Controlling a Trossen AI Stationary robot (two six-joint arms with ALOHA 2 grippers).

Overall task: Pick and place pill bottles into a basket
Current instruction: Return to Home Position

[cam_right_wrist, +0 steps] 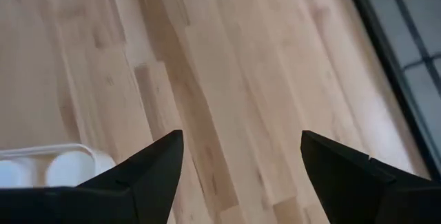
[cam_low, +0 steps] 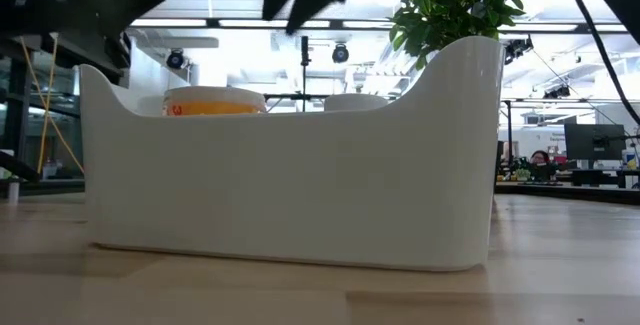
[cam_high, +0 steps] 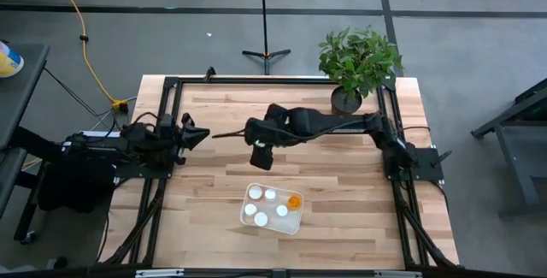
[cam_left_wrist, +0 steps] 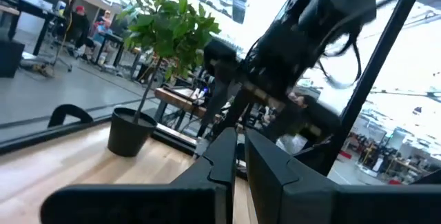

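While the shallow white rectangular basket (cam_low: 300,185) holds all six amber-orange, white-capped pill bottles (cam_high: 261,219), the right gripper (cam_right_wrist: 241,138) hangs just beyond its rim, jaws spread wide and empty; the left gripper (cam_high: 203,134), jaws closed on nothing, waits well apart at the left.

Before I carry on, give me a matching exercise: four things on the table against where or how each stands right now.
Things:
1. left gripper
2. right gripper
3. basket
4. plant pot

States:
A. open, above bare table beside the basket
B. upper right of the table in the high view
C. shut, at the table's left side
D. lower middle of the table in the high view, pill bottles inside

Pairs: 1-C, 2-A, 3-D, 4-B
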